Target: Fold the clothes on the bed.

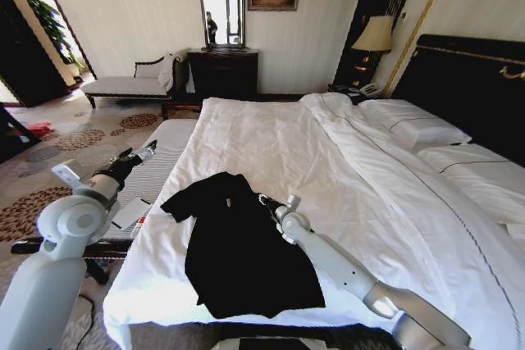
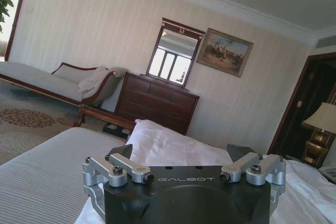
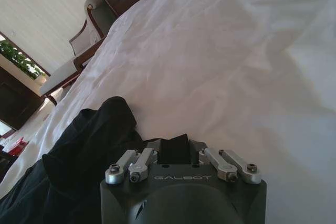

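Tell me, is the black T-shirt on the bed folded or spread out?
Mostly spread, not folded: the black T-shirt lies open, rumpled, on the bed, one sleeve sticking out, with the right hand at its upper edge.

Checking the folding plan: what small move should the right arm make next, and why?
Probably lift the right gripper, which looks shut on the T-shirt's upper edge. The shirt lies rumpled on the bed; the left gripper hangs off its side.

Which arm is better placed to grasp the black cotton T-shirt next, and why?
The right. Its end effector sits at the edge of the black cotton T-shirt on the white bed. The left end effector hangs off the bed's side, away from the shirt.
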### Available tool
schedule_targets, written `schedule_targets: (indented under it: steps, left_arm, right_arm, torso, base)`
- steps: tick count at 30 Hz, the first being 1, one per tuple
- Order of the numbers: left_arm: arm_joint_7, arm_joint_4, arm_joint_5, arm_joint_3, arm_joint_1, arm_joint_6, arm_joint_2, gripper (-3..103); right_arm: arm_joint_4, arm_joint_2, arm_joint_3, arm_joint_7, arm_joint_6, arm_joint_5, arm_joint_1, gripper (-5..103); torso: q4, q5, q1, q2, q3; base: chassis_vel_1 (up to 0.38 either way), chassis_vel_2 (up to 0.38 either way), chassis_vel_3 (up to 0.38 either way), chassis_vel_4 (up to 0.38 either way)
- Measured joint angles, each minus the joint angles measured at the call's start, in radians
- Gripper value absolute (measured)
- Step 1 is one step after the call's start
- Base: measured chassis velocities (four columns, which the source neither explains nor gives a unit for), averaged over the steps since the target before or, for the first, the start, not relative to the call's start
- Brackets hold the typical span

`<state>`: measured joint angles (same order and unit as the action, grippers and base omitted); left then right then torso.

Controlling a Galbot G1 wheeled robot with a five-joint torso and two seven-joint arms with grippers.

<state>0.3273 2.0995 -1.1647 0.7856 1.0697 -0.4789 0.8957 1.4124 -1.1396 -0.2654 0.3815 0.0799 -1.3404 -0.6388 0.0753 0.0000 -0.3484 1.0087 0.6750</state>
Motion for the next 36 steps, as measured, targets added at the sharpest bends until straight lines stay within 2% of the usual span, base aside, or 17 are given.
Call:
schedule_targets:
  steps: [1,5,7,10,19,25,29,36]
  left_arm:
    - [0.000,0.000,0.001,-0.001,0.000,0.000,0.002,100]
    - [0.000,-0.002,0.011,-0.004,0.001,0.003,0.007,100]
    - [0.000,-0.003,0.013,-0.004,0.002,0.004,0.008,100]
    - [0.000,-0.005,0.015,-0.004,0.002,0.006,0.008,100]
    - [0.000,-0.013,0.021,-0.003,0.001,0.011,0.005,100]
    - [0.000,-0.020,0.023,-0.005,-0.002,0.015,0.004,100]
    - [0.000,-0.023,0.022,-0.005,-0.006,0.016,0.001,100]
    - [-0.003,-0.033,0.018,-0.009,-0.019,0.018,-0.003,100]
  right_arm:
    - [0.000,0.001,0.000,-0.004,-0.001,0.004,-0.001,32]
    - [-0.006,-0.002,-0.001,-0.028,-0.012,0.022,-0.002,10]
    - [-0.007,-0.003,0.000,-0.034,-0.014,0.024,-0.002,10]
    - [-0.011,-0.004,0.001,-0.046,-0.022,0.029,-0.002,1]
    - [-0.014,0.003,0.003,-0.092,-0.046,0.040,-0.001,0]
    - [-0.004,0.006,0.044,-0.106,-0.089,0.061,-0.004,0]
    - [0.018,0.034,0.098,-0.109,-0.105,0.059,-0.008,0]
    - [0.035,0.123,0.217,-0.112,-0.114,0.034,-0.027,0]
  torso:
    - [0.0000,0.0000,0.000,0.000,0.000]
    - [-0.0001,0.0000,0.000,0.000,0.000]
    - [-0.0002,0.0000,0.000,0.000,0.000]
    - [-0.0001,0.0000,0.000,0.000,0.000]
    - [-0.0001,0.0000,0.000,0.000,0.000]
    - [-0.0002,0.0001,0.000,0.000,0.000]
    - [-0.0004,0.0001,0.000,0.000,0.000]
    - [0.0001,0.0001,0.000,0.000,0.000]
  base:
    - [0.000,0.000,0.000,0.000]
    - [0.000,0.000,0.000,0.000]
    - [0.000,0.000,0.000,0.000]
    - [0.000,0.000,0.000,0.000]
    - [0.000,0.000,0.000,0.000]
    - [0.000,0.000,0.000,0.000]
    - [0.000,0.000,0.000,0.000]
    - [0.000,0.000,0.000,0.000]
